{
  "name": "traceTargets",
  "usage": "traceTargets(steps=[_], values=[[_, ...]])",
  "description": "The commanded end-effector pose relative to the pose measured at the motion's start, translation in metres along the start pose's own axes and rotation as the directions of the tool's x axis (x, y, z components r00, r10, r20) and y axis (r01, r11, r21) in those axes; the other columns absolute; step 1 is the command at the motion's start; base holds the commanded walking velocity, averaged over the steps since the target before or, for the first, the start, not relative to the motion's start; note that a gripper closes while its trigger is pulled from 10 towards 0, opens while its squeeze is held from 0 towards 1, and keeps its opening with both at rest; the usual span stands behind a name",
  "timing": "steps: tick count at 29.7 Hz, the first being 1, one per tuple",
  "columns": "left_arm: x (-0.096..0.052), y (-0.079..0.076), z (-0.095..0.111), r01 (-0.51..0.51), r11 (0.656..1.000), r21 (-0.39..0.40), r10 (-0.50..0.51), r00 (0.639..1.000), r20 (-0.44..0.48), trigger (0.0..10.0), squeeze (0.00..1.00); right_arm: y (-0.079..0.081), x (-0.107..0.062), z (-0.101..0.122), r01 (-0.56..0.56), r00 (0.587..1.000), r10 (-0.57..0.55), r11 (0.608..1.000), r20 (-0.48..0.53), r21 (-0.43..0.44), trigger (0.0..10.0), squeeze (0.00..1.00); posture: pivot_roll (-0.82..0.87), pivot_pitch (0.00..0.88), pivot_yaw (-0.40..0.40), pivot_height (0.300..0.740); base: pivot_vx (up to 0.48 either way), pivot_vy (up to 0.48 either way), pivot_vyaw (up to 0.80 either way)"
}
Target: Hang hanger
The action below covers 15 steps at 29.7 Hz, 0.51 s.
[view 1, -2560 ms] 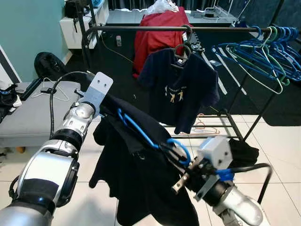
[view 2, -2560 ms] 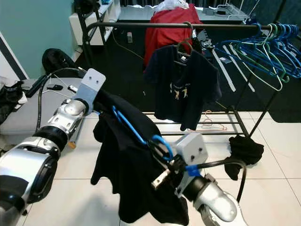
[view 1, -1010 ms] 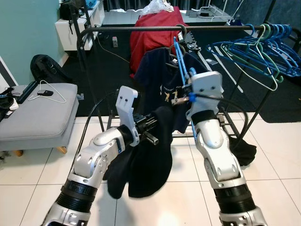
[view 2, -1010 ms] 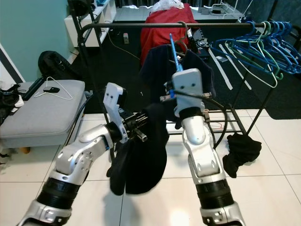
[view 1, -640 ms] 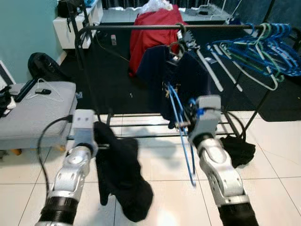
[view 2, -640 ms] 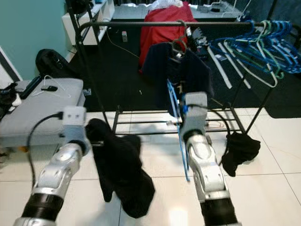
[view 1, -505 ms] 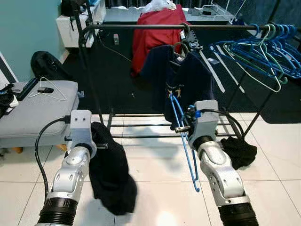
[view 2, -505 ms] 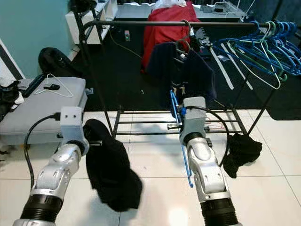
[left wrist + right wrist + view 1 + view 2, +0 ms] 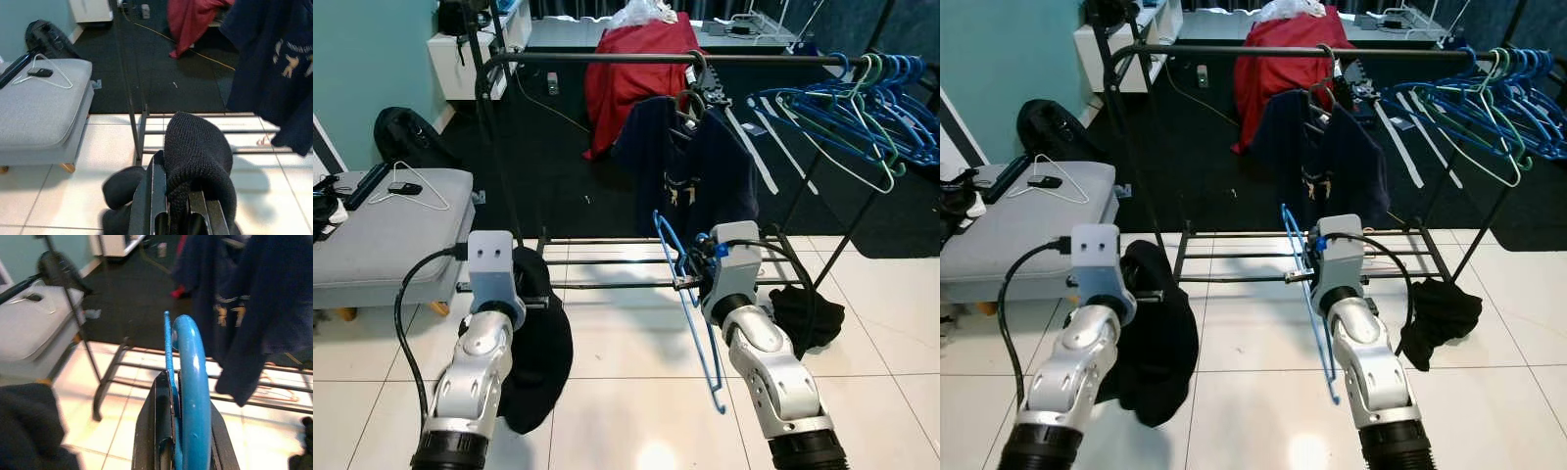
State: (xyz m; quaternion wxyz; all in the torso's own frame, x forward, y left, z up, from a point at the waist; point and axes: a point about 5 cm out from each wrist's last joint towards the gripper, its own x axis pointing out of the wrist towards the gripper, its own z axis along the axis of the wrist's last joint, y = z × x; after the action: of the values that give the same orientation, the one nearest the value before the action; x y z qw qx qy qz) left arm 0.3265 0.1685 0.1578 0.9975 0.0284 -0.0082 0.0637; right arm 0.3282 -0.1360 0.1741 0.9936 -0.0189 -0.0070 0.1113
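Your right gripper (image 9: 686, 281) is pinched on the blue hanger (image 9: 688, 305), which hangs low in front of the clothes rack, hook end in the fingers, body dangling toward the tile floor (image 9: 636, 343). Your left gripper (image 9: 168, 196) is clamped on a black knit garment (image 9: 536, 352) drooping beside the left arm.

The rack rail (image 9: 607, 58) is high and well apart from the hanger, so you need a big lift. Aim for the bare stretch of rail between the left post and the navy t-shirt (image 9: 690, 176); the right end is crowded with the bunch of blue hangers (image 9: 852, 108). Turn the hook so its opening faces down over the rail, lower until it seats, then release. Keep the dangling garment clear of the hanger so it doesn't snag.
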Motion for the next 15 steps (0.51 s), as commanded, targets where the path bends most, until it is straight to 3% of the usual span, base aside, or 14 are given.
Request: traceTargets(steps=[1, 5, 8, 11, 15], values=[[-0.001, -0.002, 0.009, 0.024, 0.999, 0.045, -0.026, 0.999, 0.043, 10.0, 0.00, 0.005, 0.000, 0.001, -0.039, 0.999, 0.039, 0.999, 0.005, 0.004, 10.0, 0.00, -0.01, 0.170, -0.019, 0.740, 0.000, 0.000, 0.00], [0.000, -0.008, 0.012, 0.057, 0.997, 0.050, -0.059, 0.997, 0.045, 10.0, 0.00, 0.005, 0.001, 0.003, -0.030, 0.999, 0.029, 0.999, 0.017, 0.021, 10.0, 0.00, -0.02, 0.158, -0.013, 0.740, 0.000, 0.000, 0.00], [0.003, -0.012, 0.015, 0.076, 0.997, -0.001, -0.076, 0.996, 0.043, 10.0, 0.00, 0.000, 0.003, 0.006, -0.009, 1.000, 0.006, 0.996, 0.029, 0.089, 10.0, 0.00, -0.01, 0.151, -0.012, 0.740, 0.000, 0.000, 0.00], [0.008, -0.016, 0.019, 0.095, 0.995, -0.034, -0.093, 0.994, 0.053, 10.0, 0.00, 0.000, 0.003, 0.008, -0.046, 0.998, 0.045, 0.999, 0.034, 0.024, 10.0, 0.00, -0.01, 0.153, -0.021, 0.740, 0.000, 0.000, 0.00], [0.009, -0.014, 0.019, 0.078, 0.997, -0.025, -0.076, 0.996, 0.053, 10.0, 0.00, 0.002, 0.003, 0.008, -0.071, 0.997, 0.071, 0.997, 0.031, -0.001, 10.0, 0.00, -0.02, 0.143, -0.023, 0.740, 0.000, 0.000, 0.00]])
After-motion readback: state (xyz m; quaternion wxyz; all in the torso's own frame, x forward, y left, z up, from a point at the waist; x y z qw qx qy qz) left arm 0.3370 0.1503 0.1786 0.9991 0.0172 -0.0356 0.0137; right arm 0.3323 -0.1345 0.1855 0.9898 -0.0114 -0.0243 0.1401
